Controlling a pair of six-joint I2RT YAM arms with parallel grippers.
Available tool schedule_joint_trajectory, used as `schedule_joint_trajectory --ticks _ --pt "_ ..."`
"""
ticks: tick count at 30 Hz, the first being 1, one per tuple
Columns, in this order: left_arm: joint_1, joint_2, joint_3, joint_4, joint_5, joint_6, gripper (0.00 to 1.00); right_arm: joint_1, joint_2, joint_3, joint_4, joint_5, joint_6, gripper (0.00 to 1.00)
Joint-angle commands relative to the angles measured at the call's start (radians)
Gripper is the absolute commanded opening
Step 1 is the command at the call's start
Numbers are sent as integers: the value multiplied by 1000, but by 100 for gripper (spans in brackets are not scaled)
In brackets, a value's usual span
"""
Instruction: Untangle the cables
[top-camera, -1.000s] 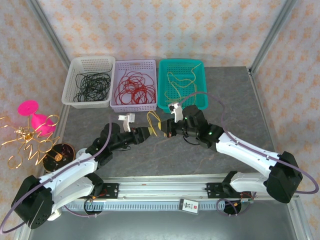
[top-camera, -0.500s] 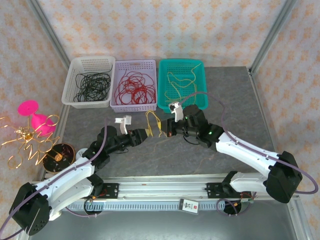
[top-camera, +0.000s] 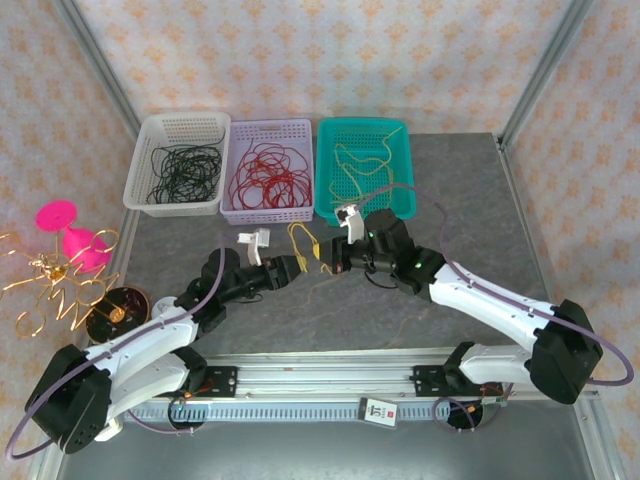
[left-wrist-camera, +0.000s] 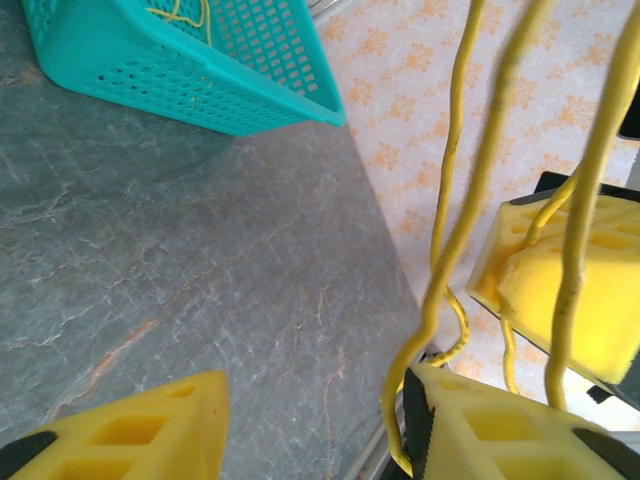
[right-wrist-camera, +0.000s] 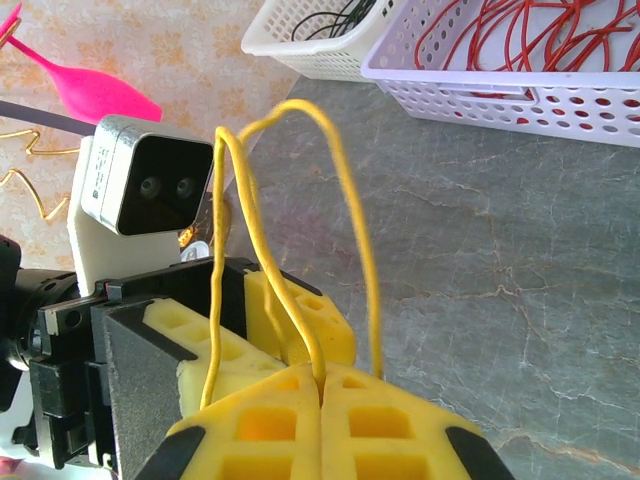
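Observation:
A yellow cable (top-camera: 303, 238) stands up in thin loops over the grey table, between my two grippers. My right gripper (top-camera: 331, 263) is shut on its lower end; in the right wrist view the fingers (right-wrist-camera: 320, 385) meet on the cable (right-wrist-camera: 340, 200). My left gripper (top-camera: 297, 265) faces it closely from the left. Its jaws (left-wrist-camera: 315, 425) stand partly open, and the yellow cable (left-wrist-camera: 450, 250) runs along the inner face of the right finger (left-wrist-camera: 500, 430). Red cables (top-camera: 268, 172) lie in the lavender basket, and more yellow cable (top-camera: 362, 160) lies in the teal basket.
Three baskets line the back: a white one (top-camera: 145, 150) holding black wires, the lavender one (top-camera: 268, 213) and the teal one (top-camera: 325, 170). A golden wire ornament (top-camera: 50, 285) and a pink object (top-camera: 70, 235) stand at the left. A metal rail (top-camera: 320, 380) runs along the front.
My left arm drew back a little, then came forward again, and its jaws widened slightly. The yellow loop shifted a bit to the left. The right gripper kept its grip.

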Motion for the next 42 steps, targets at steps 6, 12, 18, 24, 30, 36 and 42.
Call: schedule_joint_trajectory --ticks 6,12,18,24,30,36,42 --pt "22 47 26 158 22 -29 40 -8 13 -9 42 -27 11 0" --pt "63 112 -18 298 -18 -99 3 -9 10 -5 26 -19 5 0" --pt "130 125 -76 285 -110 -170 0 -9 -49 23 -66 147 -47 0" --pt "162 137 -94 217 -150 -209 0 -9 -121 76 -192 386 -166 0" --pt "189 117 -124 227 -210 -279 0 -7 -175 97 -343 548 -291 0" --pt "245 56 -85 166 -267 -294 0 -3 -243 58 -466 442 -241 0" --pt "277 29 -4 111 -293 -273 0 43 -303 -28 -529 304 -136 0"
